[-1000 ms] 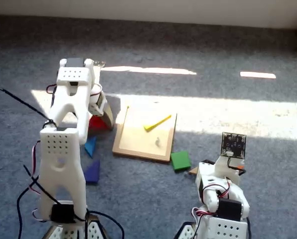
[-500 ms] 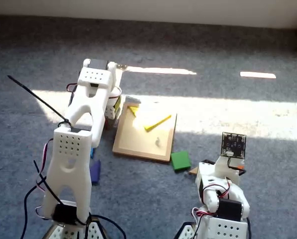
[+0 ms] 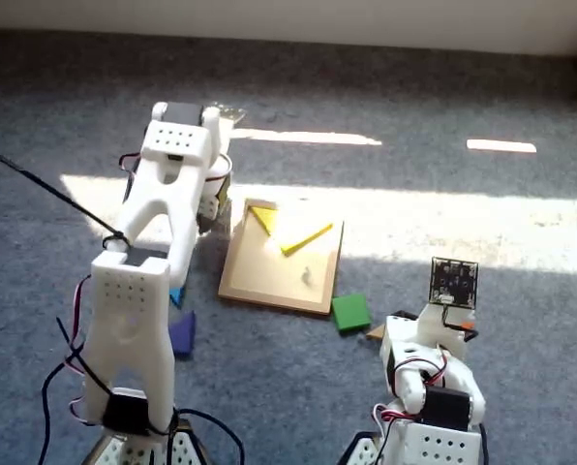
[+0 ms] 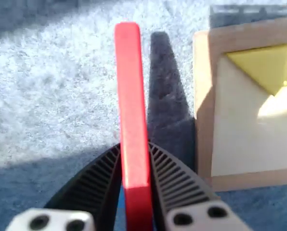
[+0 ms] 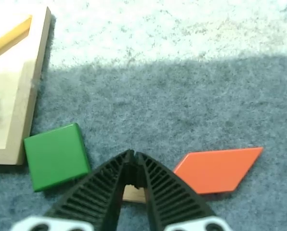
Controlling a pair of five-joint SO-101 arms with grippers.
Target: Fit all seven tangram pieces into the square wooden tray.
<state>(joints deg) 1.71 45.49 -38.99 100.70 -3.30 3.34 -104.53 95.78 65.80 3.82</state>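
My left gripper point(image 4: 134, 147) is shut on a red piece point(image 4: 131, 96), held edge-on just above the carpet beside the wooden tray's rim point(image 4: 203, 96). A yellow triangle point(image 4: 264, 67) lies in the tray's nearest corner. From above, that arm's gripper point(image 3: 213, 208) hangs at the tray's point(image 3: 269, 281) far left corner, with the yellow triangle point(image 3: 262, 218) and a thin yellow piece point(image 3: 306, 238) inside. My right gripper point(image 5: 133, 161) is shut and holds nothing, low over the carpet between a green square point(image 5: 57, 156) and an orange parallelogram point(image 5: 218, 168).
A blue piece point(image 3: 177, 295) and a purple piece point(image 3: 182, 332) lie on the carpet left of the tray, beside the left arm. The green square point(image 3: 350, 313) sits off the tray's near right corner. A small tan bit point(image 5: 134, 193) lies under my right gripper.
The left arm swung right from the red piece's spot on the carpet to the tray's far left corner, then eased back a little. A yellow triangle now shows in that corner. The right arm kept still.
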